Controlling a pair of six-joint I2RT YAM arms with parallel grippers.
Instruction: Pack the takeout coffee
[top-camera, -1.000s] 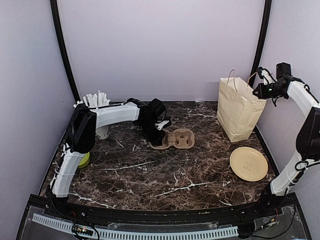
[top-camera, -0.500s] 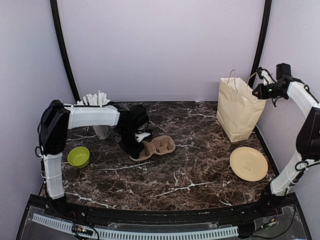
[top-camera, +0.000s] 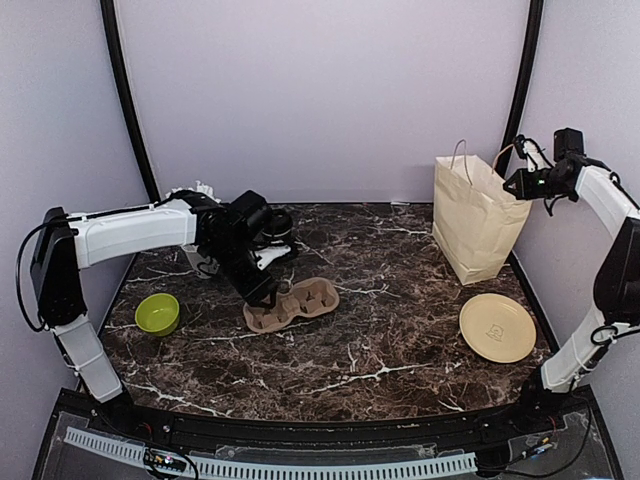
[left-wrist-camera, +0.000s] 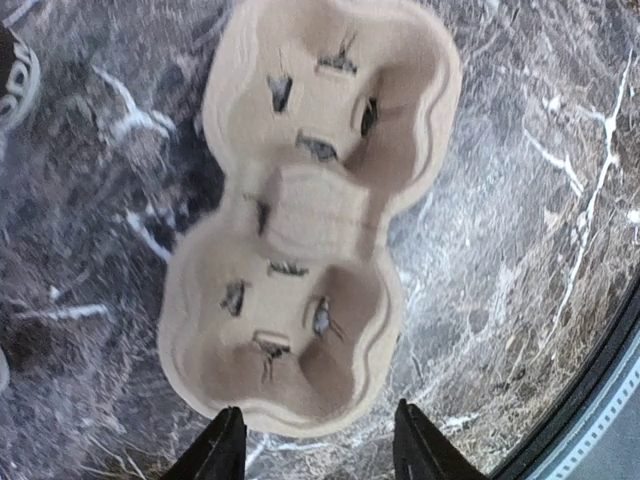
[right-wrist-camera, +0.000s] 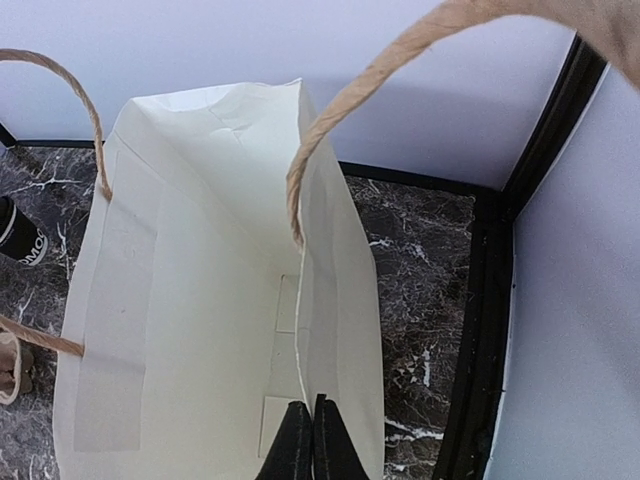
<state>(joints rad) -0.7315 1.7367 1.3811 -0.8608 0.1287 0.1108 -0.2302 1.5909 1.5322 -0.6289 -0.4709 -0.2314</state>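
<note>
The worktop (top-camera: 400, 360) is showing as glossy dark brown marble shot through with white veins. A two-cup carrier (top-camera: 292, 303) is lying flat on it near the middle. It is moulded brown pulp, peanut-shaped, matte and fibrous, with small torn flaps around each empty well. The left claw (left-wrist-camera: 315, 445) is hovering low over the carrier's near end with its black fingers (left-wrist-camera: 222, 448) standing well apart and clamping nothing. I cannot tell whether their tips are touching the carrier's rim. The takeout coffee (right-wrist-camera: 18, 235) is standing on the marble off to the left of the paper bag (top-camera: 475, 225), apart from it, and in neither the carrier nor the bag. From the right wrist view only its dark sleeve with white lettering is showing. The bag is standing upright at the back right, cream and smooth, creased at the folds, with brown twisted-twine handles (right-wrist-camera: 330, 120) and its mouth gaping open. The right claw (right-wrist-camera: 307, 440) is pressing its fingers tight together on the bag's top rim. A round tan plate (top-camera: 497, 327) is lying in front of the bag, and a smooth lime-green bowl (top-camera: 157, 313) is sitting at the far left.
</note>
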